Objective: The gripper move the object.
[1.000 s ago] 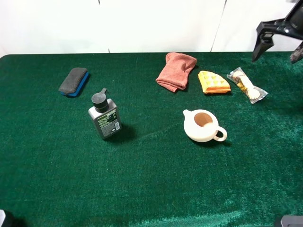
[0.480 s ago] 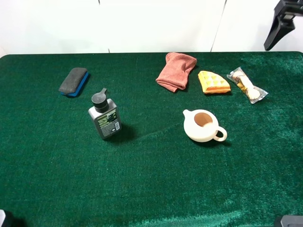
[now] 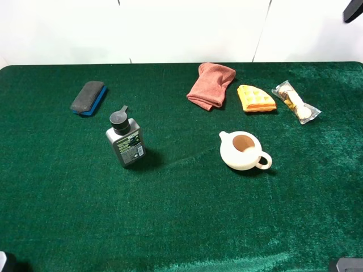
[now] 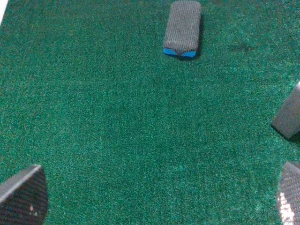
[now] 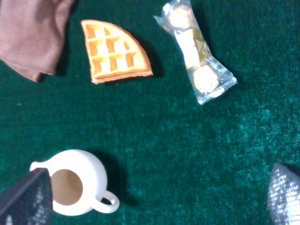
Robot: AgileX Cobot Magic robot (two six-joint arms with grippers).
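The object, a clear packet [image 3: 296, 102] of round brown and cream snacks, lies on the green table at the far right, beside an orange waffle wedge [image 3: 255, 98]. In the right wrist view the packet [image 5: 194, 49] lies flat and untouched, well apart from my right gripper [image 5: 154, 197], whose fingertips [image 5: 26, 199] stand wide open and empty high above the table. Only a black scrap of the right arm [image 3: 353, 9] shows at the top right corner of the exterior view. My left gripper [image 4: 157, 199] is open and empty over bare cloth.
A white pitcher [image 3: 244, 151] stands near the middle. A pink cloth [image 3: 211, 84] lies left of the waffle. A dark bottle [image 3: 125, 140] stands left of centre and a grey-blue eraser [image 3: 88, 97] lies at the far left; the eraser also shows in the left wrist view [image 4: 183, 28].
My right gripper has risen and moved to the upper right, almost out of the exterior view. The packet and the other things have not moved.
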